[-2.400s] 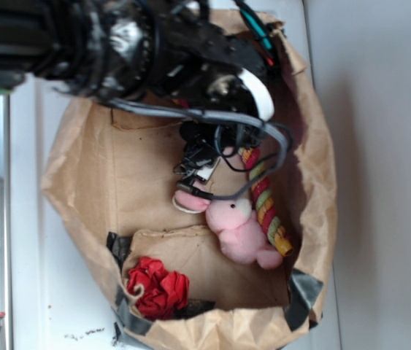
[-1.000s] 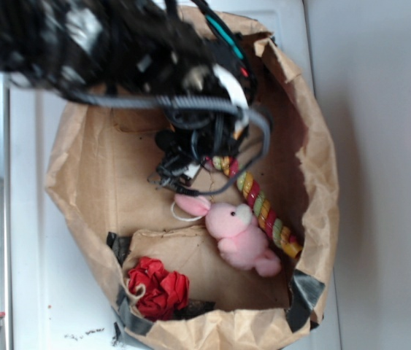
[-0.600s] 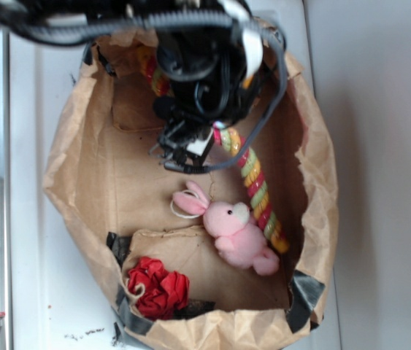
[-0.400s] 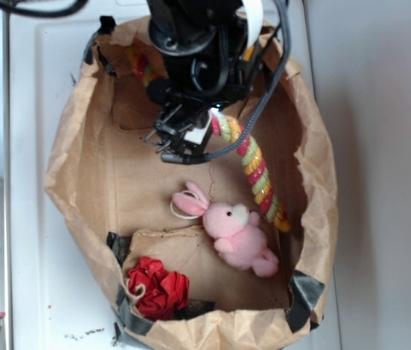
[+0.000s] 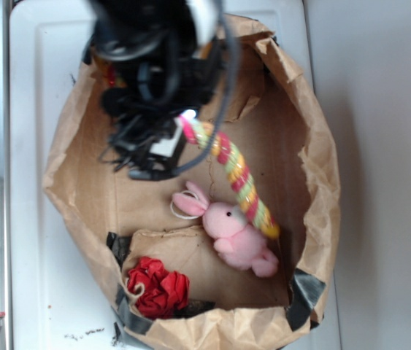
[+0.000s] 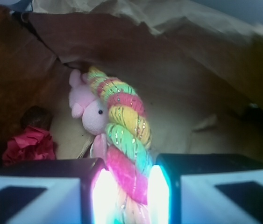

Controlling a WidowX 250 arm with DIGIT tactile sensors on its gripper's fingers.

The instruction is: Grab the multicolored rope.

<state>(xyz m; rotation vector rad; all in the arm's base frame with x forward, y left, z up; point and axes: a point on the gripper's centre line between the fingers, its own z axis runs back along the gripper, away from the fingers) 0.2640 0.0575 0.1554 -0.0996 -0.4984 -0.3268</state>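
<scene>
Twisted fibre multicolored rope with glittery flecks and matt plush bunny, inside creased brown paper bag.

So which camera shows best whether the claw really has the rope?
The wrist view: the rope sits squeezed between both fingers. The exterior view shows the rope hanging, but cables hide the gripper.

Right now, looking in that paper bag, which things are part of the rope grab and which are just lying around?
Part of the job:
- multicolored rope, clamped between the fingers
- gripper, shut on the rope

Just lying about:
- pink plush bunny, on the bag floor
- red fabric rose, near the bag's corner
- brown paper bag, holding everything
</scene>
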